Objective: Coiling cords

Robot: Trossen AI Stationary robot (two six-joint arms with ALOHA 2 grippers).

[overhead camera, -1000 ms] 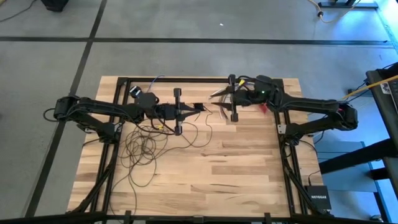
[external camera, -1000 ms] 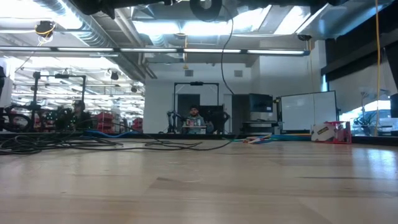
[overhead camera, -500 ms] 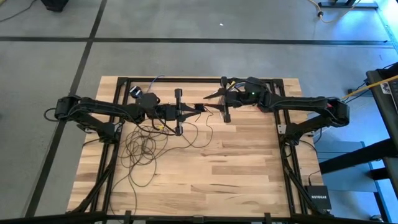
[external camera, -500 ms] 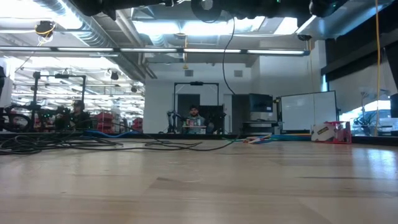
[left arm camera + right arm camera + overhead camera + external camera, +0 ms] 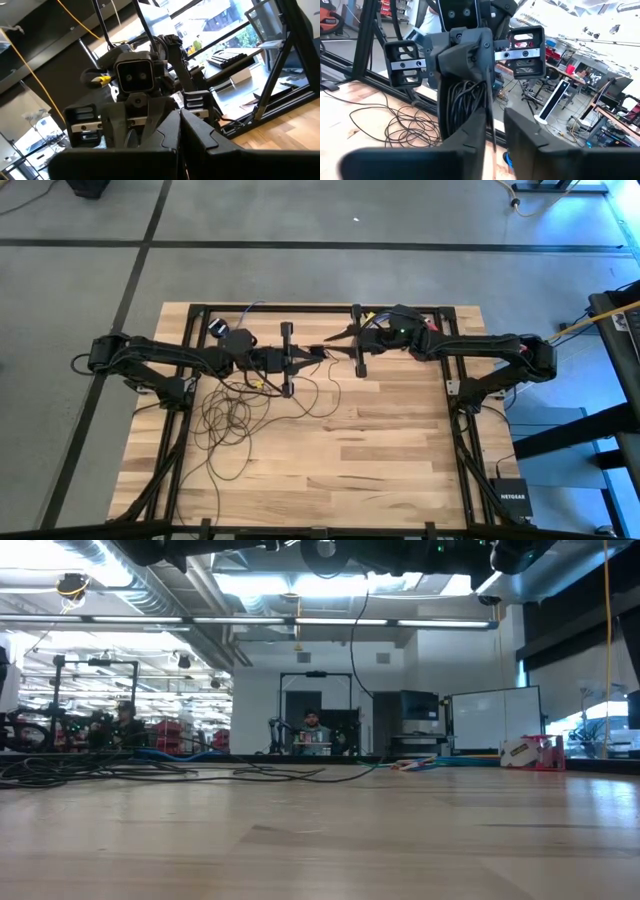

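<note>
Cords (image 5: 228, 420) sprawl in loose dark loops over the left half of the wooden table (image 5: 380, 450), with a gathered bunch of coils (image 5: 462, 107) lifted up toward the far middle. Both arms reach in level from the sides and meet nose to nose above the far part of the table. The left gripper (image 5: 318, 353) has its fingers (image 5: 465, 50) pressed together on the bunch, which hangs below them. The right gripper (image 5: 345, 348) sits just beside it, fingers (image 5: 520, 135) narrowly parted with a strand running between them; whether they pinch it I cannot tell.
</note>
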